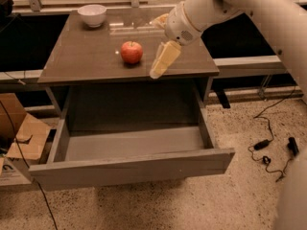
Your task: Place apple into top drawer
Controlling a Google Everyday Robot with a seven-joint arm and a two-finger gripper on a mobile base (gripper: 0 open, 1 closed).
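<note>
The red apple [131, 51] sits on the brown cabinet top [86, 56], near its middle. The grey top drawer [132, 169] is pulled out wide below it and holds nothing. My gripper [161, 64] hangs just right of the apple, over the cabinet's front edge, a short gap away from the fruit. Its pale yellow fingers point down and to the left. The white arm reaches in from the upper right.
A white bowl [92, 14] stands at the back left of the cabinet top. A cardboard box [19, 128] lies on the floor at the left. Black cables [268, 147] lie on the speckled floor at the right. A metal rail runs behind the cabinet.
</note>
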